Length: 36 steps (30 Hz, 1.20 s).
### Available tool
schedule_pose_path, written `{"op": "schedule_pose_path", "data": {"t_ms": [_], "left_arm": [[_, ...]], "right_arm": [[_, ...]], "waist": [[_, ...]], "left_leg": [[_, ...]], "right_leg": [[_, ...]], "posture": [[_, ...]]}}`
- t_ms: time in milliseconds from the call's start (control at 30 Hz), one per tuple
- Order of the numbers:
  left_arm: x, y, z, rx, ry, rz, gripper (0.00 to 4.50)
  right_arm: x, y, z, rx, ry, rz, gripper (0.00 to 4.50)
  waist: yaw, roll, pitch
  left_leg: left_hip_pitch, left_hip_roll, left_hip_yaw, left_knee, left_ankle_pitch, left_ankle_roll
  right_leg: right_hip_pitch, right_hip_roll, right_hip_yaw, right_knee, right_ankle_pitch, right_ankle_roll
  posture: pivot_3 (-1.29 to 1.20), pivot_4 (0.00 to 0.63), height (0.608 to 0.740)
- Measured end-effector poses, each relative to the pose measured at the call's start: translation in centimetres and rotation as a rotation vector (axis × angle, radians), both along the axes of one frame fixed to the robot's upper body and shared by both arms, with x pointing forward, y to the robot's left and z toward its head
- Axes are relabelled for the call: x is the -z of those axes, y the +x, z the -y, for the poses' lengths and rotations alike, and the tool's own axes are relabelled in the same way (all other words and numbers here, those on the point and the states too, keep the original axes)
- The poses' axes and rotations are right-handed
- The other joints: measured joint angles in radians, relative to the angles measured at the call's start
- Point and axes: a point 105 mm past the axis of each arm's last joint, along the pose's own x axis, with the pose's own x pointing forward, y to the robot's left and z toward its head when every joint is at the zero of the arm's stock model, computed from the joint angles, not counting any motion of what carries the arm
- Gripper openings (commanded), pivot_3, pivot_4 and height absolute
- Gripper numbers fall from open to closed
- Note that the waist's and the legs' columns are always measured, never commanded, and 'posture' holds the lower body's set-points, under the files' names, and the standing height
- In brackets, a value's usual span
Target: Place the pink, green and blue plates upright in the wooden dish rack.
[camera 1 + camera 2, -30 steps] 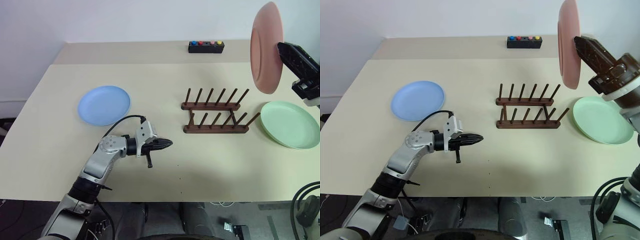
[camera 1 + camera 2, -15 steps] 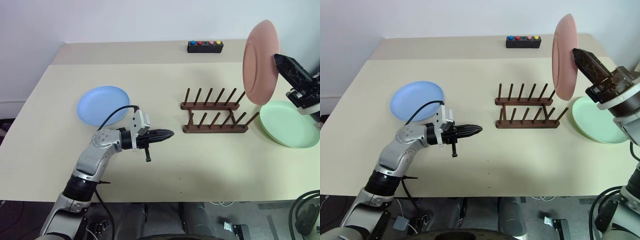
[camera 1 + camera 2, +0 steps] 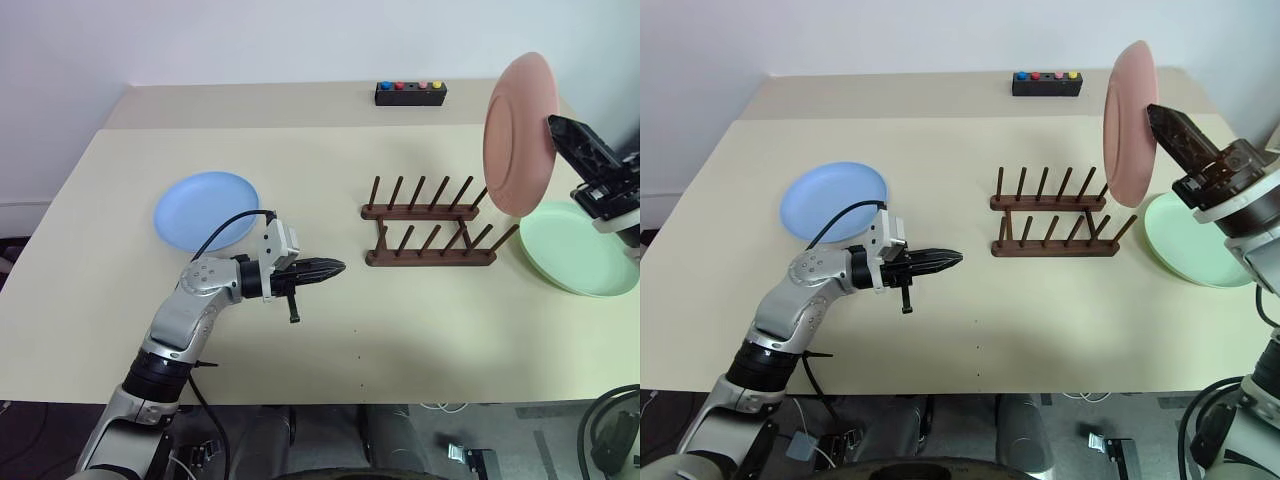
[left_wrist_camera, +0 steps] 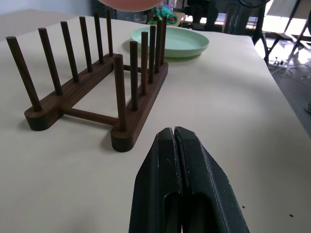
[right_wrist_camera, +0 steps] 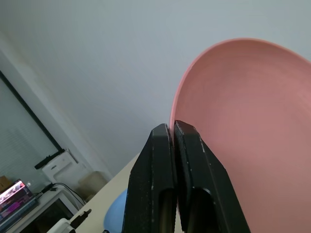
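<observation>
My right gripper [image 3: 556, 125] is shut on the rim of the pink plate [image 3: 518, 135], which stands on edge in the air above the right end of the wooden dish rack [image 3: 430, 232]. The green plate [image 3: 578, 248] lies flat on the table just right of the rack. Far to the left, the blue plate [image 3: 206, 210] lies flat too. My left gripper [image 3: 338, 267] hovers shut and empty left of the rack, pointing at it. In the left wrist view the rack [image 4: 92, 87] stands close ahead, the green plate [image 4: 171, 41] behind it.
A small black box with coloured buttons [image 3: 410, 93] sits at the back of the beige table [image 3: 330, 150]. A wall rises behind the table.
My right gripper has lowered the pink plate toward the rack's right end and rolled it a little. My left gripper rose slightly early on, then stayed still.
</observation>
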Motion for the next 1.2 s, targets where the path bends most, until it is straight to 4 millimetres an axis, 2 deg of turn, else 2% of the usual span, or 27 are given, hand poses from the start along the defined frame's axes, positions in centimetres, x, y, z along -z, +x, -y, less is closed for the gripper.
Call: {"op": "schedule_pose_path", "data": {"t_ms": [1200], "left_arm": [[0.4, 0.0, -0.1, -0.011, 0.020, -0.006, 0.00]], "right_arm": [[1.7, -0.6, 0.6, -0.082, 0.067, -0.054, 0.05]], "waist": [[0.000, 0.000, 0.000]], "left_leg": [[0.000, 0.000, 0.000, 0.000, 0.000, 0.000]], "right_leg": [[0.000, 0.000, 0.000, 0.000, 0.000, 0.000]], "posture": [[0.00, 0.150, 0.740]]}}
